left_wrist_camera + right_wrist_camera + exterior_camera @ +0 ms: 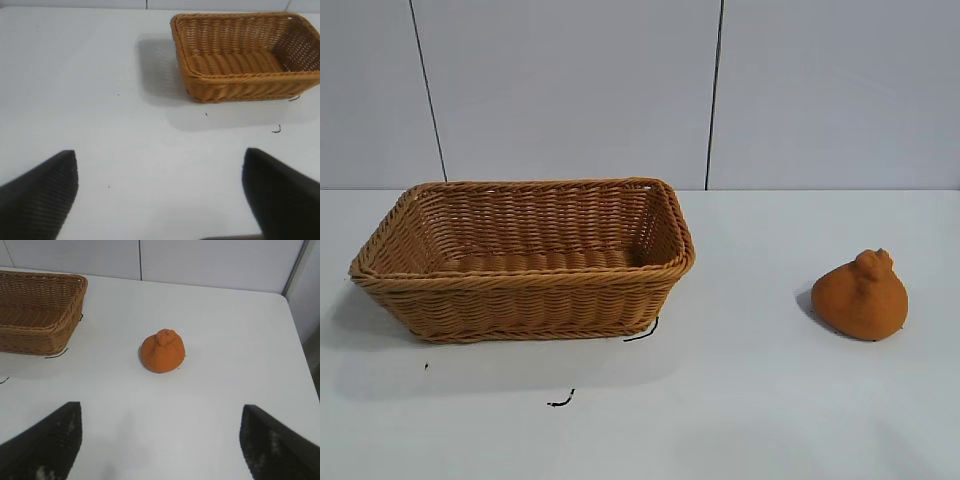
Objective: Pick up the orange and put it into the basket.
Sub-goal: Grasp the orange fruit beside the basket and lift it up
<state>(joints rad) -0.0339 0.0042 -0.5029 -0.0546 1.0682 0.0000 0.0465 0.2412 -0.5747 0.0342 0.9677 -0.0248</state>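
**Lighting and picture quality**

Bright, even overhead light. Soft shadow beside the basket [525, 258] on the white table [750, 400]; a small one hugs the orange [860, 295]. No glare. Wrist views: near fingertips [45, 445] blurred, dark.

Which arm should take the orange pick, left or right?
Right, likely. The right gripper stands open with the orange straight ahead between its fingers' line. The left gripper, also open, faces only the empty basket; no orange in its view.

The basket [35, 315] runs off the right wrist picture's left edge. Both wrist pictures' bottom edges cut off the dark fingers [40, 195], and neither arm appears in the exterior picture.
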